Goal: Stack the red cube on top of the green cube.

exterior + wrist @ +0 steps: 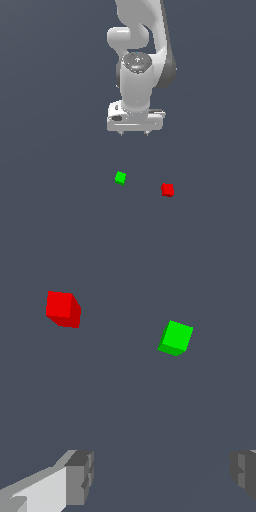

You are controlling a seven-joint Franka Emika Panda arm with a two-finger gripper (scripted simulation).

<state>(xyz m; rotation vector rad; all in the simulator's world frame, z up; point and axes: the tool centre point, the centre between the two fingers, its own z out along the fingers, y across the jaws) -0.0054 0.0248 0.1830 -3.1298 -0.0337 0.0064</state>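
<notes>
Red cube not yet picked up; the stacking is all still ahead.
Exterior view: red cube (167,189) lies on the floor apart from the green cube (120,177), toward that view's right; gripper (134,133) hangs short of both cubes, toward the robot's base. Wrist view: fingers (80,476) spread wide, empty, both cubes (62,308) (176,337) untouched.

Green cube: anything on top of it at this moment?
Nothing. The green cube has a bare top face in both views. The red cube sits apart on the floor, to the exterior view's right. The gripper hangs open above, empty. Nothing covers either cube.
</notes>
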